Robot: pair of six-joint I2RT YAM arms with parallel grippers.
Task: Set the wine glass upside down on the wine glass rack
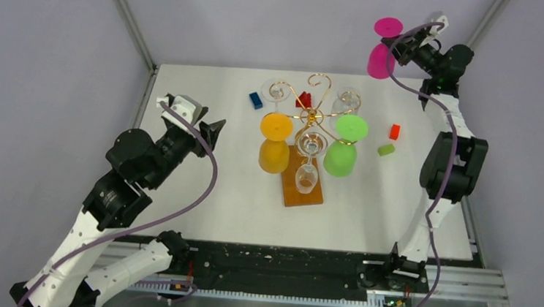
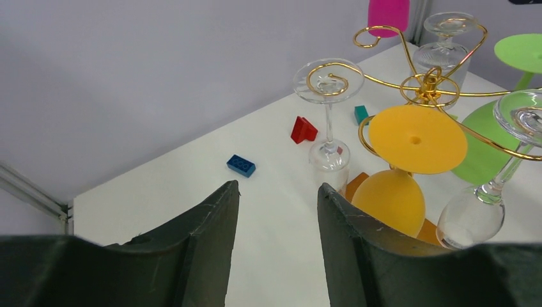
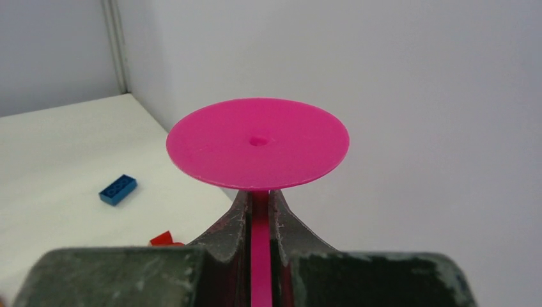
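Note:
The gold wire wine glass rack [image 1: 315, 105] stands on its orange-brown wooden base [image 1: 300, 191] at the table's middle; it also shows in the left wrist view [image 2: 427, 86]. Orange [image 1: 275, 140], green [image 1: 344, 144] and clear glasses [image 1: 308, 160] hang on it upside down. My right gripper [image 1: 397, 43] is shut on the stem of a pink wine glass [image 1: 384, 46], held upside down, foot up, high above the table's far right corner; in the right wrist view its foot [image 3: 258, 142] sits just past the fingertips [image 3: 235, 217]. My left gripper [image 1: 212, 130] is open and empty, left of the rack.
Small bricks lie on the table: blue [image 1: 256, 100] and red [image 1: 303, 99] behind the rack, red [image 1: 395, 132] and green [image 1: 386, 149] to its right. Grey walls and metal frame posts [image 1: 129, 18] close in the back corners.

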